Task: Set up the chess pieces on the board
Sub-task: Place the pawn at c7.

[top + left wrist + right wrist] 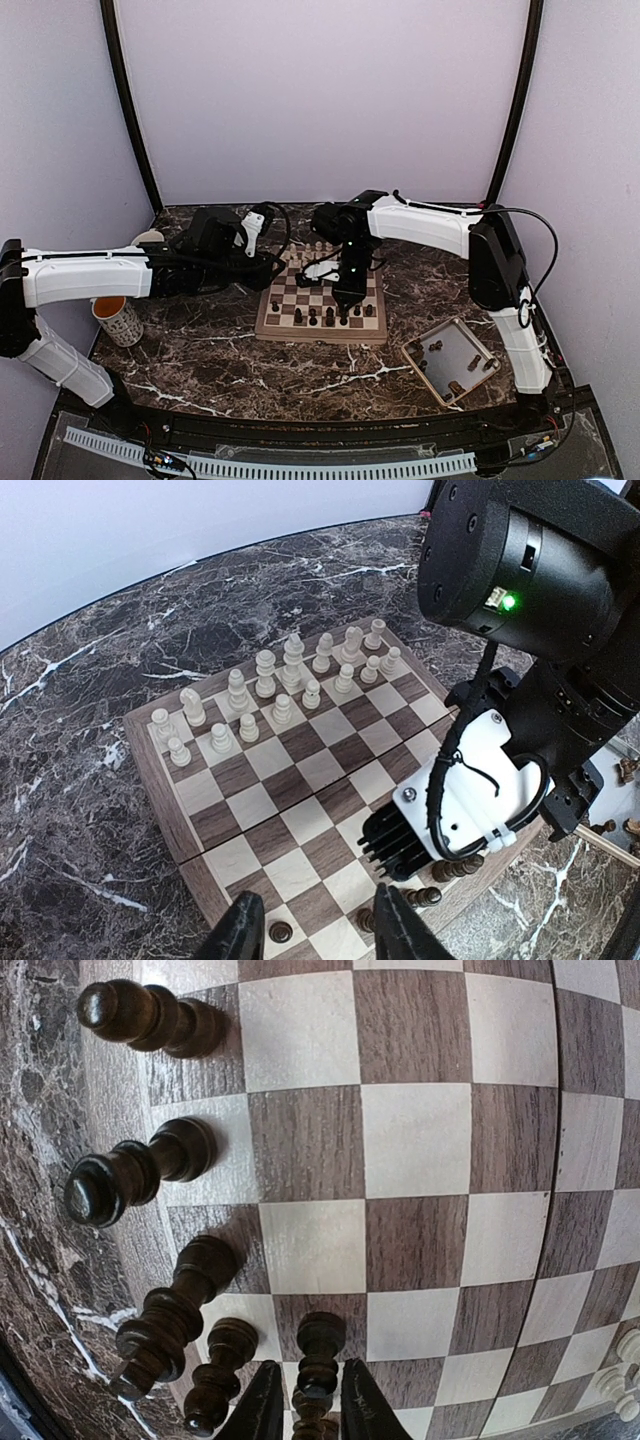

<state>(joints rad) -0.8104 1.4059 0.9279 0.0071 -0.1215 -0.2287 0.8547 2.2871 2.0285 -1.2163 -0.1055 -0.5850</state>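
My right gripper (pixel 310 1380) sits narrow around a dark pawn (pixel 320 1335) standing on the board (pixel 420 1140); I cannot tell if I'm pinching it. Best to open gently and rise straight, as other dark pieces (pixel 225 1355) stand just beside one finger.

Board (pixel 320 337) at centre of table (pixel 200 352). Dark chess pieces (pixel 313 317) along its near edge, pale chessmen (pixel 290 680) along far edge. Tray (pixel 422 378) by near right corner, pieces inside. Cup (pixel 120 322) at left edge.
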